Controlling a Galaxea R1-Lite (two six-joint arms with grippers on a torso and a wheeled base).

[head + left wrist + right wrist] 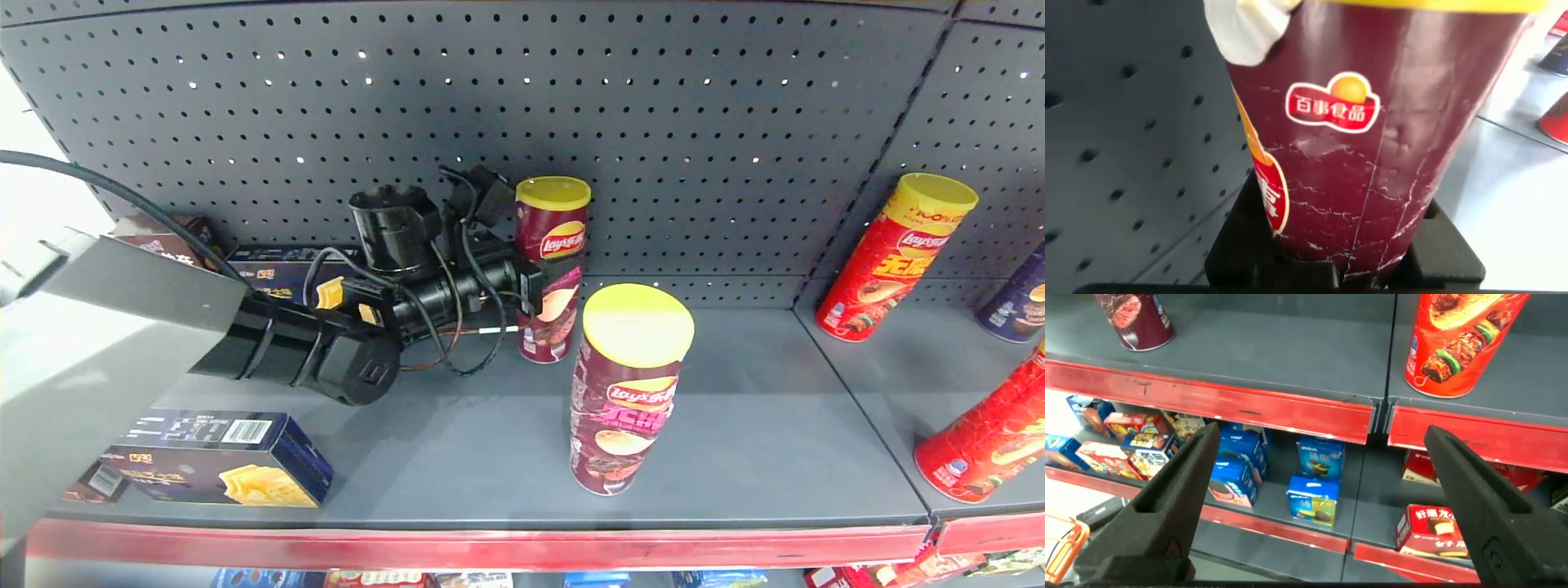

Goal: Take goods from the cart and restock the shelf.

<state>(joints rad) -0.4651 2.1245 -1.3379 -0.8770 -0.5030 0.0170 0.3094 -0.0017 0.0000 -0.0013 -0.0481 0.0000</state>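
Clamped in the left hand (545, 296), about mid-height: a tall maroon cardboard crisp canister with a yellow plastic lid (553, 261), upright at the far side of the grey metal shelf (759, 441), just in front of the perforated back panel (694, 122). Base either resting on the shelf or just above it, impossible to say. From the left wrist, black fingers (1445, 249) pressed against either side of the maroon wall, with fine creases in the printed wrap. Judged light and largely hollow: stiff enough round the tube, yet easily dented by a hard squeeze, and glossy enough to slip. Best gripped across the middle of the body, never by the lid, likely to pop off under load. Tall and narrow, so apt to topple if let go while tilted; worth seating flat before easing off. Nearer and a little to the right, a second maroon canister with a yellow lid (629, 392), standing well apart from the first. Farther right, a red canister with a yellow lid (894, 261) on the neighbouring shelf section. At the near left, a dark blue cracker box (220, 457) by the front edge. Right hand (1323, 457) with fingers wide apart, holding nothing, low before the red shelf edge (1208, 396), facing blue snack boxes (1313, 498) on the shelf below.
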